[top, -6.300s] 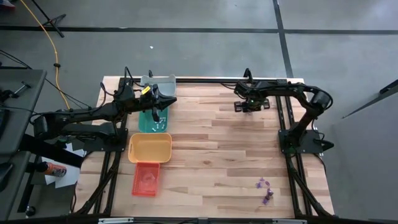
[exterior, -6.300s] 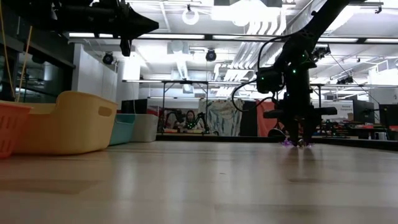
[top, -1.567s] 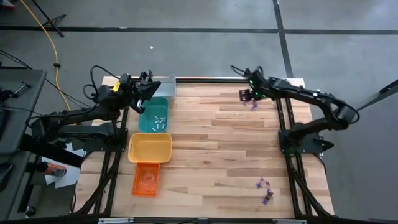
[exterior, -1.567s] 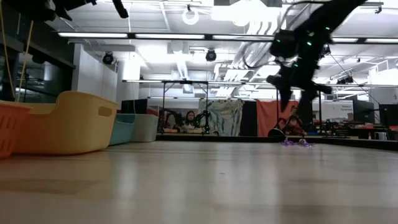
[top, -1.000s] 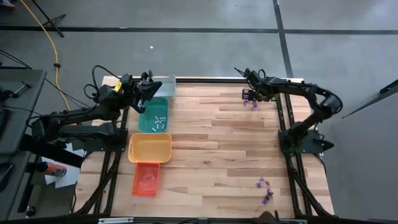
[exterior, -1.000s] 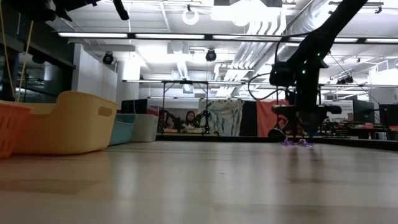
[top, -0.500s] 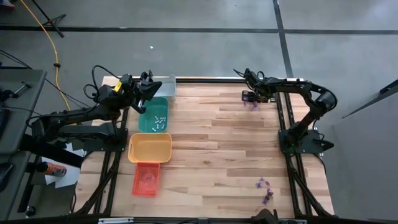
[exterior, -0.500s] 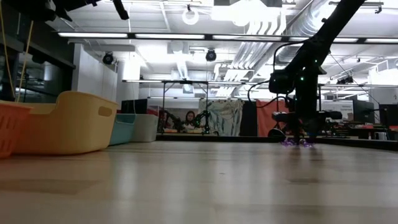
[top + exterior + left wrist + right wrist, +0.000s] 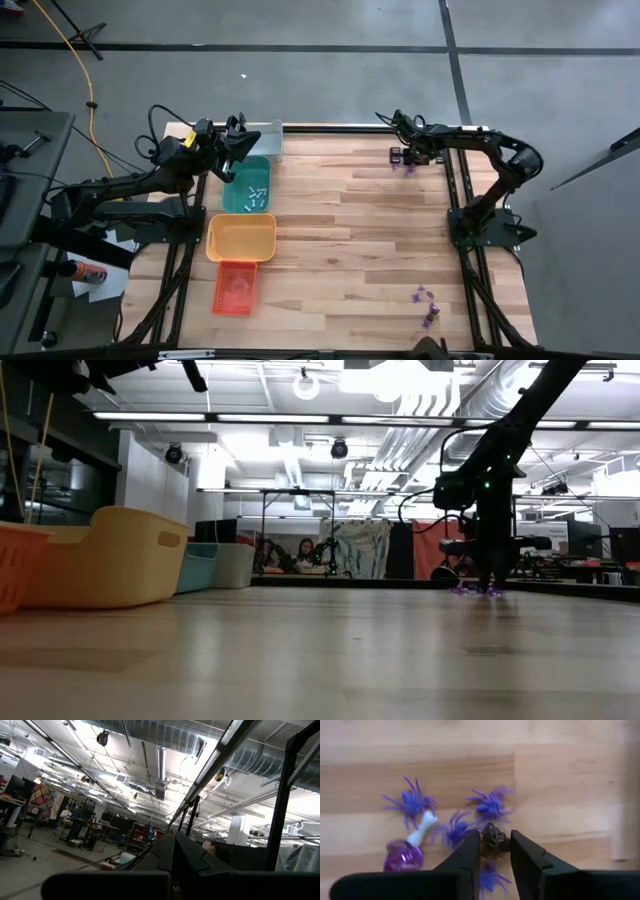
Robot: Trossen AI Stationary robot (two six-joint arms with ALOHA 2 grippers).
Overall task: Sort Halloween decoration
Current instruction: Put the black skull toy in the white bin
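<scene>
Spanning the high view, the wooden table (image 9: pixel 350 250) carries both arms and the trays and decorations. Four trays stand in a row along its left side: a grey tray (image 9: pixel 262 138) at the far edge, a teal tray (image 9: pixel 247 188) with several whitish pieces inside, a yellow tray (image 9: pixel 241 238), and an orange tray (image 9: pixel 234 288) nearest the camera side. The left gripper (image 9: pixel 243 148) hangs in the air above the grey and teal trays with its fingers pressed together and nothing between them; its wrist view faces the room's ceiling. The right gripper (image 9: pixel 495 851) is lowered to the tabletop at the far right corner of the table (image 9: pixel 408 158). Its two fingers (image 9: pixel 467 857) sit close on either side of a small dark trinket (image 9: pixel 494 840), touching or nearly touching it; whether the trinket is clamped cannot be told. That trinket lies in a tight cluster of Halloween decoration: several purple spiders (image 9: pixel 411 803), one small white bone (image 9: pixel 421 829) and one rounded purple piece (image 9: pixel 402 856), all resting on the wood. A second small group of purple trinkets (image 9: pixel 425 305) lies well apart near the right front corner of the table.
</scene>
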